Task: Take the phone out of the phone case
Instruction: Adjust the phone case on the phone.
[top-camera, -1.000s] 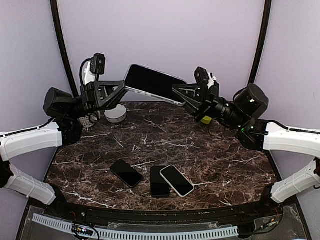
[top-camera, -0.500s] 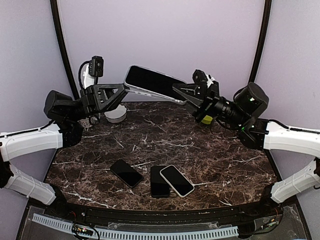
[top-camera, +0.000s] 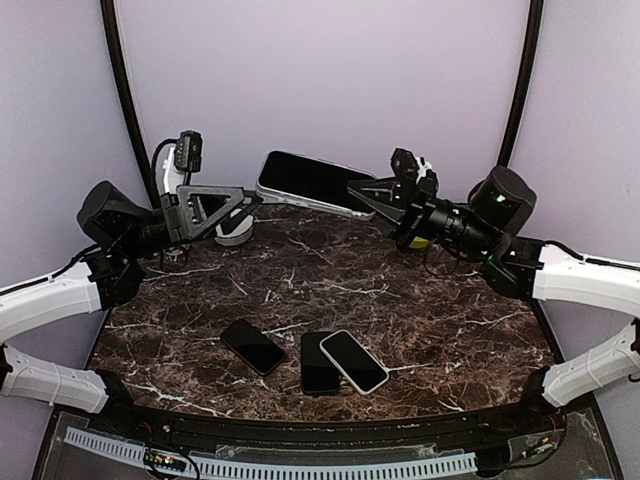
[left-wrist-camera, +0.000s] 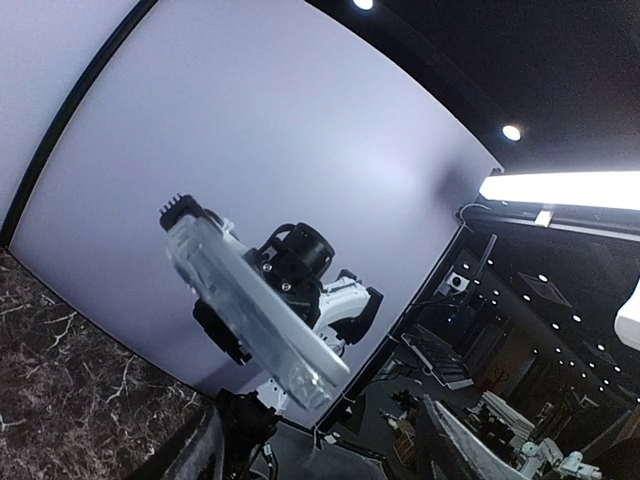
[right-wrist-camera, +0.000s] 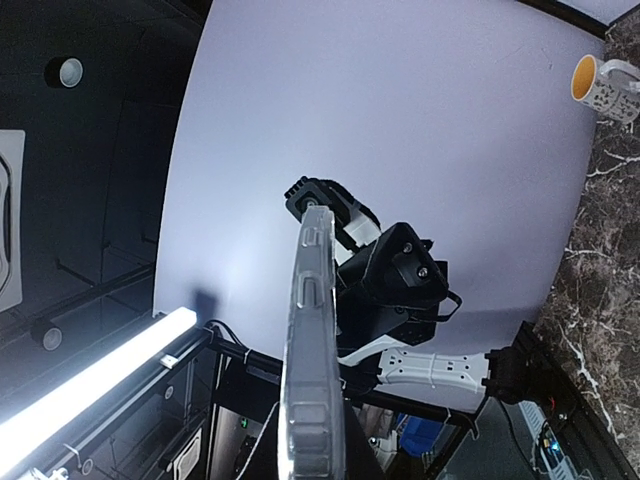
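The phone (top-camera: 308, 180), dark screen up inside its clear phone case, hangs in the air above the back of the table. My right gripper (top-camera: 362, 192) is shut on the cased phone's right end. In the right wrist view the phone case's clear edge (right-wrist-camera: 314, 350) runs up from between the fingers. My left gripper (top-camera: 250, 200) stands open just left of the phone, apart from it. In the left wrist view its fingers (left-wrist-camera: 195, 450) sit wide apart at the bottom of the frame, and the cased phone (left-wrist-camera: 255, 305) floats beyond them, edge-on.
On the near half of the marble table (top-camera: 450, 310) lie a black phone (top-camera: 252, 346), a dark phone (top-camera: 318, 362) and a white-edged phone (top-camera: 353, 361). A white bowl (top-camera: 232, 230) stands at the back left. A white mug (right-wrist-camera: 605, 85) shows in the right wrist view.
My left gripper has opened, let go of the phone's left end and moved down a little. The phone has sunk a little and levelled, still held by the right gripper.
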